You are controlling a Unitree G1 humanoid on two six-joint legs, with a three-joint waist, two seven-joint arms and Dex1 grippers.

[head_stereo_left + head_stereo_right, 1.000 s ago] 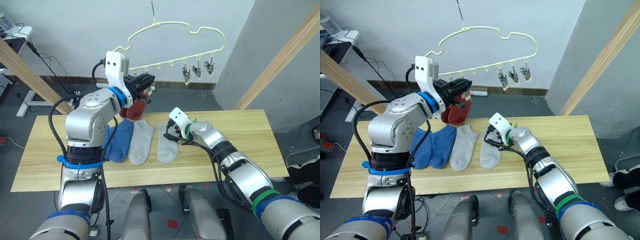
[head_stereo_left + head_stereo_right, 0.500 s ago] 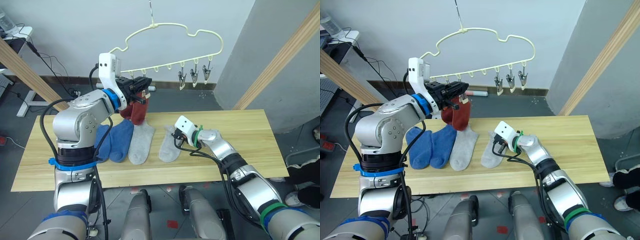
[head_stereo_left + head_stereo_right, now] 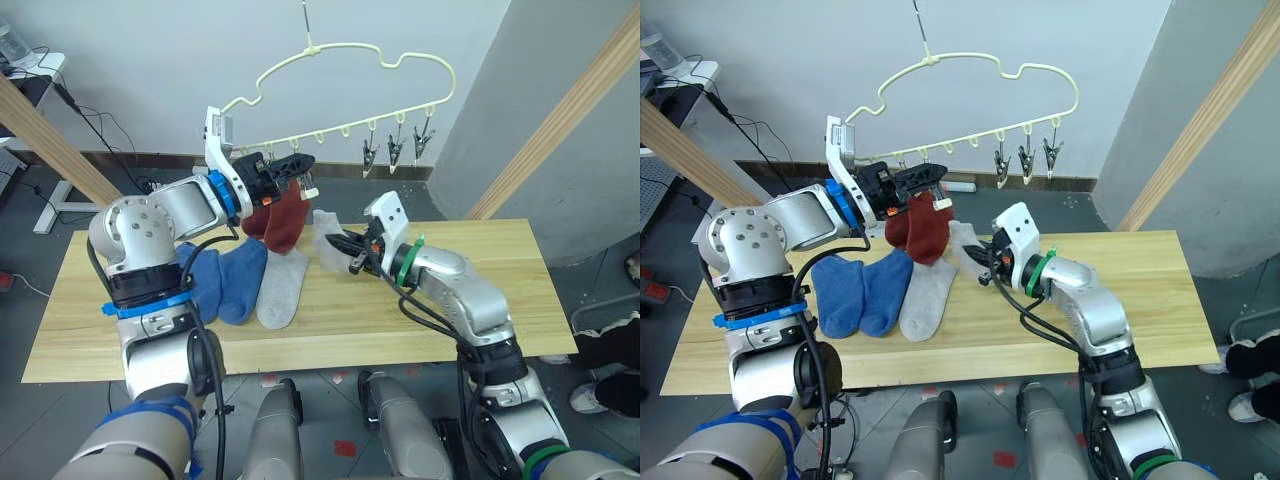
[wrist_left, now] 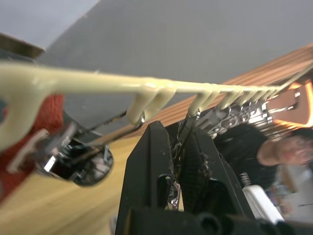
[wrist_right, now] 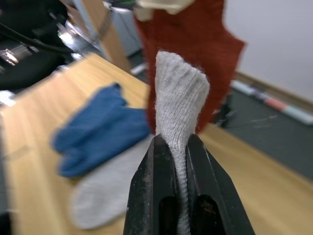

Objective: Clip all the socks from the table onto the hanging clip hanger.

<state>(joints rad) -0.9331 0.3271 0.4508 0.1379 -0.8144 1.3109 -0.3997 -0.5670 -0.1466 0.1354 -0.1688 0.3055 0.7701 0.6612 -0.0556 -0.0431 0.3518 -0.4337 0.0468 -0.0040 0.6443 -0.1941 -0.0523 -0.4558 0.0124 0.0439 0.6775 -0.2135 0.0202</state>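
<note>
The cream clip hanger [image 3: 350, 58] hangs above the table [image 3: 500, 285]. Two rust red socks [image 3: 285, 218] dangle from its left clips. My left gripper [image 3: 298, 167] is up at that row, shut on a metal clip [image 4: 178, 147] under the cream bar [image 4: 98, 83]. My right gripper [image 3: 352, 247] is raised above the table's middle, shut on a light grey sock [image 3: 330, 235], whose cuff end stands up between the fingers [image 5: 180, 93]. Two blue socks [image 3: 228, 282] and another grey sock [image 3: 283, 288] lie flat on the planks.
Three bare metal clips [image 3: 397, 148] hang at the hanger's right end. Thick wooden poles slant at the right [image 3: 570, 110] and left [image 3: 55, 145]. A white desk [image 3: 30, 70] stands far left. A person [image 4: 276, 149] appears in the left wrist view.
My right gripper closed on the right-hand grey sock and lifted it off the table toward the hanger. The left gripper stayed shut near the hanger's clips, shifting slightly right.
</note>
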